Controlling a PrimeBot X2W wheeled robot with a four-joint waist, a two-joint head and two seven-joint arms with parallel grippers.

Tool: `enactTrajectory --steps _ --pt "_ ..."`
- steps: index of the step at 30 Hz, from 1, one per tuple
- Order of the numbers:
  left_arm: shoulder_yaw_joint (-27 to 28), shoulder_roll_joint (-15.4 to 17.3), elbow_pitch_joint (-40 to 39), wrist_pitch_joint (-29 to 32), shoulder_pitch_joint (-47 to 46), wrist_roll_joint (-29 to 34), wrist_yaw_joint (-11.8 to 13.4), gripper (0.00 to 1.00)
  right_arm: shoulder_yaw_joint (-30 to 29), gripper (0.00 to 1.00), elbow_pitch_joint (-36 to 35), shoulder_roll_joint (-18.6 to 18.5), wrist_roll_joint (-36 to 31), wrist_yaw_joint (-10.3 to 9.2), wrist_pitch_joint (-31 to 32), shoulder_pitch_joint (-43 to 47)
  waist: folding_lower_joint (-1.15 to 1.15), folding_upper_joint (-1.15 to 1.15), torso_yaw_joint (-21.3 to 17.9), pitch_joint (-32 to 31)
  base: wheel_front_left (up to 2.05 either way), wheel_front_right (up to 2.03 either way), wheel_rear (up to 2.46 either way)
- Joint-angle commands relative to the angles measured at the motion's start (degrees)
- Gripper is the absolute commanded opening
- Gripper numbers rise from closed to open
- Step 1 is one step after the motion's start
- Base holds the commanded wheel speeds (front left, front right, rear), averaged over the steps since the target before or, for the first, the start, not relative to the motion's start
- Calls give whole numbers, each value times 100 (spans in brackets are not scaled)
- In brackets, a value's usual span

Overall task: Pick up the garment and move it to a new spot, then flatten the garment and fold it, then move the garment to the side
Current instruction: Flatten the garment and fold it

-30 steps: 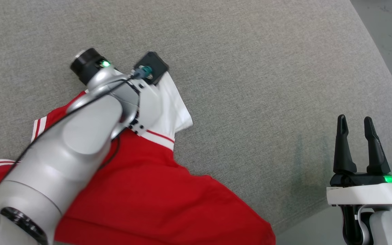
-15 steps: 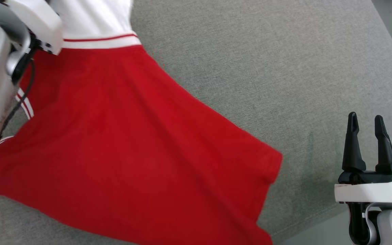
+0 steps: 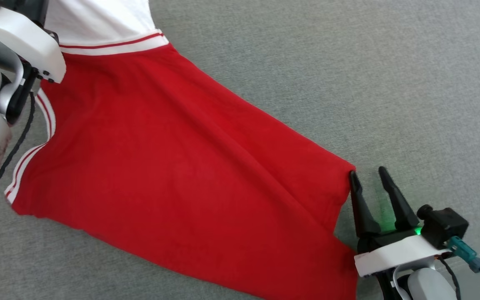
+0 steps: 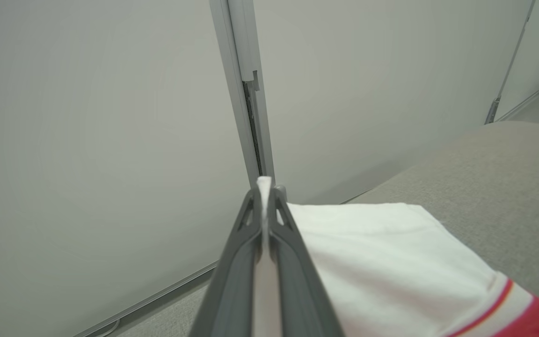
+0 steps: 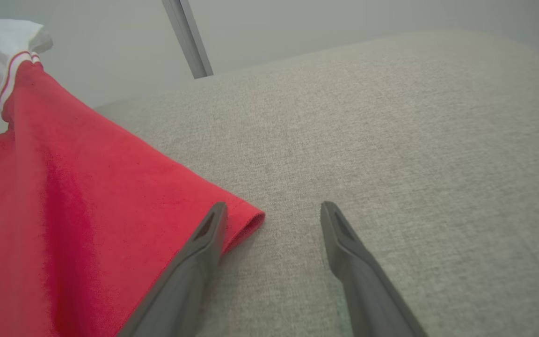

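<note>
1. across the grey upholstered surface [image 3: 306, 62] a red shirt [image 3: 173, 166] is spread slantwise, its white sleeve [image 3: 98, 21] at the head view's top left and its hem at the lower right.
2. the left gripper [image 4: 265, 187] is clenched on the white sleeve [image 4: 382, 262]: in the left wrist view a thin edge of white cloth is pinched between the two closed fingers and sticks out at their tips.
3. the sleeve end is lifted (the right wrist view shows it raised against the pale wall), while the red body [image 5: 63, 210] slopes down to the surface [image 5: 391, 117].
4. a white band with a thin red stripe runs where the sleeve meets the red cloth.
5. the right gripper [image 3: 367, 171] is spread wide and holds nothing; it sits low over the surface at the shirt's hem corner [image 3: 342, 166].
6. in the right wrist view the right gripper [image 5: 274, 206] has its left finger over the hem corner [image 5: 251, 220], which pokes a little into the gap.
7. behind the left gripper stand pale wall panels [image 4: 110, 117] and a grey post [image 4: 246, 93].
</note>
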Motion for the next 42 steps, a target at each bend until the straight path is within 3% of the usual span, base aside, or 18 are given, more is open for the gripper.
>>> enactTrajectory --steps 1,8,9,10,11,12,17,21,30,35,38,42 --pt "21 11 -16 -19 59 -29 28 0 31 100 59 -117 38 -6 -3 -86 0 0 75 -44 0 0 0" --pt "53 -82 -174 -45 262 -35 92 0 627 100 645 -429 228 -4 -1 -309 0 0 258 -159 0 0 0" --pt "60 -93 -191 -44 289 -40 97 0 721 90 728 -444 270 -4 4 -332 0 0 279 -174 0 0 0" --pt "62 -103 -203 -46 318 -44 100 0 841 48 818 -462 305 -3 5 -370 0 0 299 -190 0 0 0" --pt "68 -107 -216 -48 343 -47 104 0 922 31 899 -479 346 -3 12 -417 0 0 315 -205 0 0 0" --pt "80 -105 -230 -51 360 -52 113 0 1016 0 966 -509 366 -3 13 -471 0 0 333 -219 0 0 0" --pt "137 -51 -327 -54 421 -4 138 0 1288 0 1158 -607 563 -5 14 -829 0 0 394 -286 0 0 0" --pt "388 66 -690 -57 296 173 277 0 1177 0 1055 -810 562 -5 -2 -1311 0 0 377 -285 0 0 0" --pt "1693 104 -2340 -51 -42 1145 635 0 512 0 842 -1320 80 -5 -2 -3094 0 0 339 -187 0 0 0" --pt "2352 -294 -2919 -47 427 1184 230 0 411 0 609 -1574 -235 -5 -2 -3382 0 0 514 -197 0 0 0" --pt "2511 -451 -3098 -48 982 1185 24 0 614 0 438 -1712 -366 -5 -2 -2997 0 0 639 -225 0 0 0" --pt "2725 -547 -3352 -49 1975 1317 -59 0 842 0 -35 -1836 -480 -5 -2 -2137 0 0 803 -202 0 0 0"
